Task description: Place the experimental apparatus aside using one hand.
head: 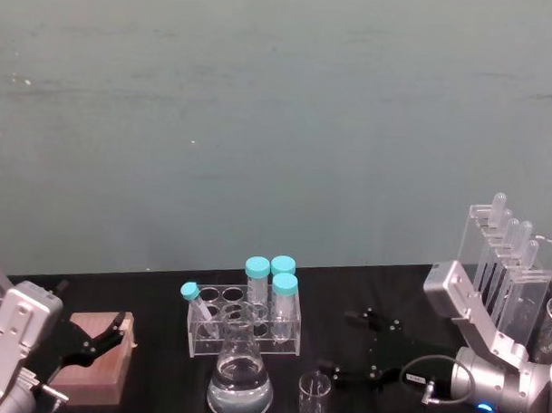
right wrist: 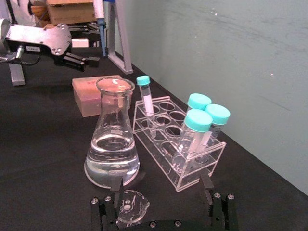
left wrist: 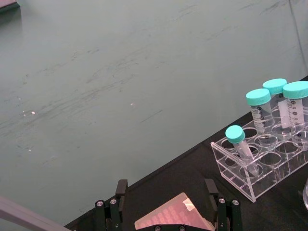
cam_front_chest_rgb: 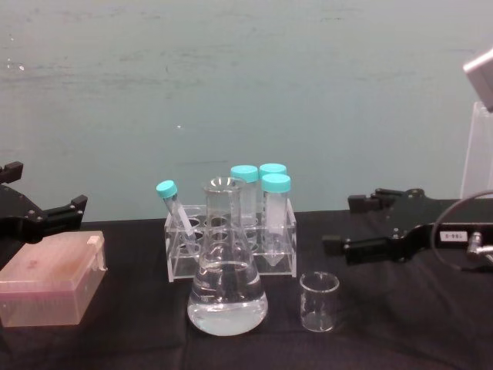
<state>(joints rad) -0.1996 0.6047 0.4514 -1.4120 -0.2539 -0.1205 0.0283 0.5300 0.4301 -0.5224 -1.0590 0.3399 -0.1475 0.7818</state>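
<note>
A conical flask [head: 240, 382] [cam_front_chest_rgb: 227, 293] [right wrist: 112, 144] holding clear liquid stands near the table's front. To its right is a small empty glass beaker [head: 314, 395] [cam_front_chest_rgb: 319, 302] [right wrist: 130, 211]. A tall clear stand of test tubes rises at the far right. My right gripper [head: 348, 347] [cam_front_chest_rgb: 347, 225] [right wrist: 161, 184] is open and empty, just right of the beaker and pointing toward it and the flask. At the far left, my left gripper [head: 91, 313] [cam_front_chest_rgb: 46, 189] [left wrist: 166, 190] hangs open over a pink box.
A clear rack [head: 244, 328] [left wrist: 255, 168] [right wrist: 178, 144] [cam_front_chest_rgb: 231, 250] with teal-capped tubes stands right behind the flask. The pink box [head: 94, 359] [cam_front_chest_rgb: 46, 281] [left wrist: 173, 216] [right wrist: 89, 94] lies at the left. The teal wall [head: 279, 125] closes the back of the black table [head: 400, 292].
</note>
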